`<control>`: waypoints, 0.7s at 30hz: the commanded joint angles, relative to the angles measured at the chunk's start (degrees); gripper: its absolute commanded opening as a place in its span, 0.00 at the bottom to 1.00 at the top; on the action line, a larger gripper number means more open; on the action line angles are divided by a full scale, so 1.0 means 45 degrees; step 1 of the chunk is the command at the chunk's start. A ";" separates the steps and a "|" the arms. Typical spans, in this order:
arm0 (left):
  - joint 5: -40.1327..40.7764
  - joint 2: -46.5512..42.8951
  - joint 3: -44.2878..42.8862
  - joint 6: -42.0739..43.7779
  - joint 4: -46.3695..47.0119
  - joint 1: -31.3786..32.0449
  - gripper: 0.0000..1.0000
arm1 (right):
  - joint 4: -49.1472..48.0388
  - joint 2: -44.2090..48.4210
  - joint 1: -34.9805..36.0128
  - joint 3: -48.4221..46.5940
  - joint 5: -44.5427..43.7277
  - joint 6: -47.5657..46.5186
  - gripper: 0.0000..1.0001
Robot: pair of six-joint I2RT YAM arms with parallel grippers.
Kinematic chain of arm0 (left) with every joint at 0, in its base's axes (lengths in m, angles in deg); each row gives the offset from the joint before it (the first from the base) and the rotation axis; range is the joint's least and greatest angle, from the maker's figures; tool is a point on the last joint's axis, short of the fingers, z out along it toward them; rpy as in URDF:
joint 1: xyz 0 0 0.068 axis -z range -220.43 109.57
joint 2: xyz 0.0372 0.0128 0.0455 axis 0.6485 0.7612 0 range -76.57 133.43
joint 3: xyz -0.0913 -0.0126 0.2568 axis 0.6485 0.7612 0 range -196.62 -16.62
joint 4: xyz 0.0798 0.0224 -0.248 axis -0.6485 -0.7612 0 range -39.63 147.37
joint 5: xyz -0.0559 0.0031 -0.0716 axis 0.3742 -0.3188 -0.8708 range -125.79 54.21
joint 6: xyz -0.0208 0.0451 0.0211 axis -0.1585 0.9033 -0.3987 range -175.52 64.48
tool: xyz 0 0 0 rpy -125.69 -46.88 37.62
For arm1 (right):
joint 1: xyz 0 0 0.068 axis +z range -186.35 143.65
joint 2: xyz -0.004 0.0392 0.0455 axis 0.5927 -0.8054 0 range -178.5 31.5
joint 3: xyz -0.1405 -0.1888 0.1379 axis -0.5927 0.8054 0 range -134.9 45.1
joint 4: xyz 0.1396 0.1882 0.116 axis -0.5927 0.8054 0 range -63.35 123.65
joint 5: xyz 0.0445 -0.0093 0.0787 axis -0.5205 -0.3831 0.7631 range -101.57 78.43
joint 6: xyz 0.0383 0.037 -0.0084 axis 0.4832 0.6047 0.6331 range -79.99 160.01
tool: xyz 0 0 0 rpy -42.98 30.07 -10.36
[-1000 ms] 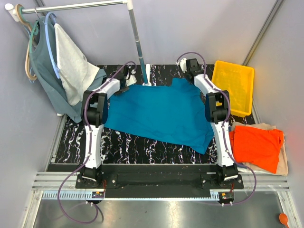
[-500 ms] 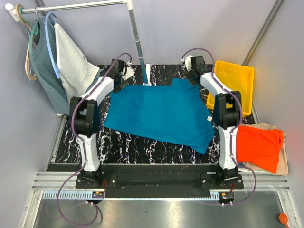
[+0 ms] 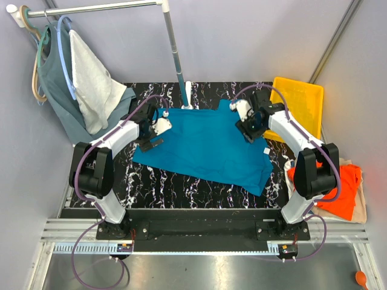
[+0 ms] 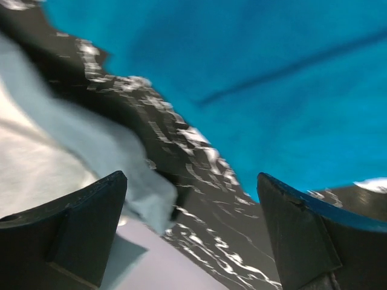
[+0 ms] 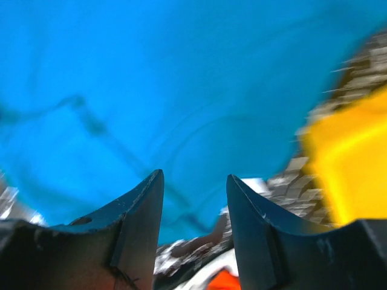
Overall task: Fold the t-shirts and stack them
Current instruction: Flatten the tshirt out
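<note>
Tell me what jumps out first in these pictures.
A teal-blue t-shirt lies spread across the middle of the black marbled table. The left claw and right claw, both open, are over its left and right sides. A yellow bin sits far right, an orange t-shirt near right.

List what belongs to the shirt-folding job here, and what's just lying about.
Job:
teal shirt, spread flat
orange shirt, lying on the cream shirt

Lying about:
yellow bin
grey-green top and white cloth, both hanging
rack
</note>
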 commanded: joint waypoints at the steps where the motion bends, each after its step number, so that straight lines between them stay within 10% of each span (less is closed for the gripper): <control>1: -0.1564 -0.0733 0.0117 -0.0269 -0.0516 -0.0014 0.95 | 0.2693 0.0249 0.0639 0.0358 0.2034 -0.0725 0.52; 21: -0.1469 -0.0713 0.0155 0.0062 -0.1417 -0.0014 0.94 | 0.2618 0.0034 0.0953 0.2212 0.1316 -0.1136 0.48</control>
